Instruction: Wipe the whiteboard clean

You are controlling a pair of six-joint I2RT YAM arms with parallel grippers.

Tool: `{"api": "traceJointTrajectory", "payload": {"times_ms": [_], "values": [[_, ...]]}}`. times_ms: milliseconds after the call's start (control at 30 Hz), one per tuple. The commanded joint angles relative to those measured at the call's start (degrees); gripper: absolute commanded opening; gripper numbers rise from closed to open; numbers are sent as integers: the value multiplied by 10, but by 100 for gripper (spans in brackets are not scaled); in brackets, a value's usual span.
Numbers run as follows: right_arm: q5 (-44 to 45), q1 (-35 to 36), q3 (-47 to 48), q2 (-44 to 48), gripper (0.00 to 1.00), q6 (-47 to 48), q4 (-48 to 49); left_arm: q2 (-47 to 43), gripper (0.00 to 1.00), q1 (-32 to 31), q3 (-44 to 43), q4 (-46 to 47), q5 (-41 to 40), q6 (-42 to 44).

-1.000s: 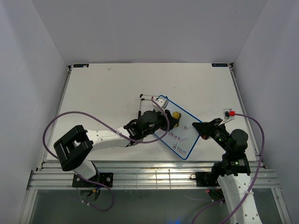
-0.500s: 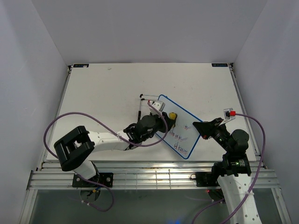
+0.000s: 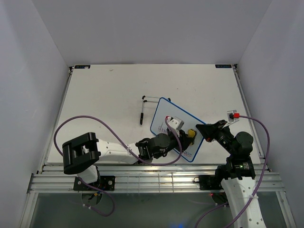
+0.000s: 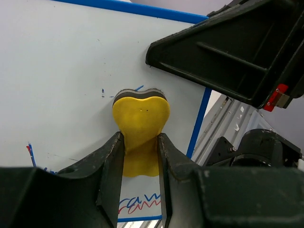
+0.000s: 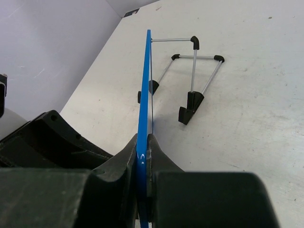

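Note:
The whiteboard (image 3: 164,118), white with a blue frame, lies tilted over the table's near middle. My right gripper (image 3: 203,131) is shut on its right edge; in the right wrist view the blue frame (image 5: 145,102) runs edge-on between the jaws. My left gripper (image 3: 186,136) is shut on the yellow eraser (image 3: 191,134), which it presses flat on the board near its right corner. In the left wrist view the eraser (image 4: 140,116) sits between my fingers (image 4: 110,164), with blue and red writing (image 4: 138,204) below it and small marks (image 4: 30,151) at the left.
The board's wire stand with black feet (image 3: 144,108) lies on the table left of the board; it also shows in the right wrist view (image 5: 194,83). Metal rails (image 3: 156,175) run along the table's near edge.
My left gripper has slid the eraser from the board's upper middle down to its right corner. Writing in the board's middle is now mostly hidden behind my left gripper. The right gripper has held still.

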State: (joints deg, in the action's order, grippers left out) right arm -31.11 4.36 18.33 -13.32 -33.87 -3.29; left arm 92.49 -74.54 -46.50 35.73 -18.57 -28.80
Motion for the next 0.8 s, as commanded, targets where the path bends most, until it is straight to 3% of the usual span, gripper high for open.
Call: {"api": "traceJointTrajectory", "payload": {"times_ms": [0,300,500,767], "values": [[-97,16,50,15,8,-64,87,17,1,-5,-25,-20,2,4],[-99,15,54,15,8,-64,84,-19,0,57,0,-106,-65,-24],[-101,16,54,14,8,-64,83,-41,0,117,6,-136,-61,-33],[-96,16,54,10,8,-66,84,-14,0,89,-46,-129,-18,-2]]}}
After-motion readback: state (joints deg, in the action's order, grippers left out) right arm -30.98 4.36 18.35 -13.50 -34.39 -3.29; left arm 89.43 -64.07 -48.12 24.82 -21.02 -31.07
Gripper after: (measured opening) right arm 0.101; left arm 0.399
